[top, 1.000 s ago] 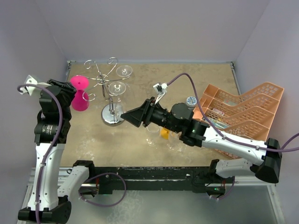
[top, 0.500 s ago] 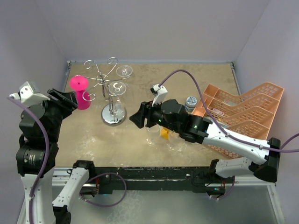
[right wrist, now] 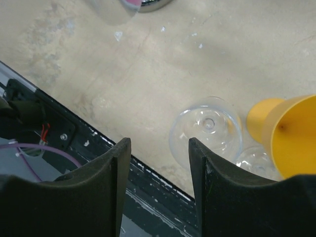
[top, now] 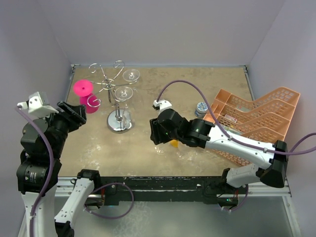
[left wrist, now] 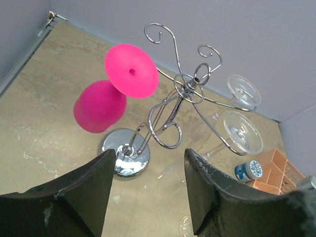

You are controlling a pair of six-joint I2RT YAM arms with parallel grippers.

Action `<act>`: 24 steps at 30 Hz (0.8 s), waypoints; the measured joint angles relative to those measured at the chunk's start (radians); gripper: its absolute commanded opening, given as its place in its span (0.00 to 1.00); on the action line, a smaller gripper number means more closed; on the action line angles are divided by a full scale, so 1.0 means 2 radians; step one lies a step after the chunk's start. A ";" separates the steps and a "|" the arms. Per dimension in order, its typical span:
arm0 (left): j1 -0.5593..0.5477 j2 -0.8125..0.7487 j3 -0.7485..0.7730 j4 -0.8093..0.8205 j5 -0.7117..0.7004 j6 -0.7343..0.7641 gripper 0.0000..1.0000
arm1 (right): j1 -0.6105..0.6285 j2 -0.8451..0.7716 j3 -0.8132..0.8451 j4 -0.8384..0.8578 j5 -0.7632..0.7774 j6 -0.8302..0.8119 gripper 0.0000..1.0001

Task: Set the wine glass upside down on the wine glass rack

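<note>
Right hand hangs over the desk, fingers apart, nothing between them. Just right of its tips in the wrist view stands the target, a clear wine glass, upside down with its foot to the camera, in the lower middle of that frame. That looks like thin glass: light, rigid, slick, quick to break, and tippy on its rim. I'd take it by the stem above the bowl with a gentle squeeze, leaving the foot free to slide into a scroll arm. Now the count. On the desk there are two clear ones, this and a second clear glass just beside it, plus one yellow glass at the right edge. At the upper left of the overhead view stands one wine glass rack, carrying three upside down: one pink glass, an upper hanging glass and a lower hanging glass. Left hand faces the rack, fingers apart, empty. One peach crate sits at the right.
</note>
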 measured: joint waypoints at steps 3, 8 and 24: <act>-0.002 0.001 0.001 0.000 0.001 0.007 0.55 | 0.000 0.003 0.000 -0.016 0.000 0.001 0.48; -0.002 0.001 0.001 0.000 0.006 0.010 0.55 | 0.000 0.031 0.001 -0.026 0.000 0.001 0.35; -0.006 0.004 0.021 0.000 0.010 0.012 0.55 | 0.000 0.065 0.011 -0.028 -0.011 -0.016 0.00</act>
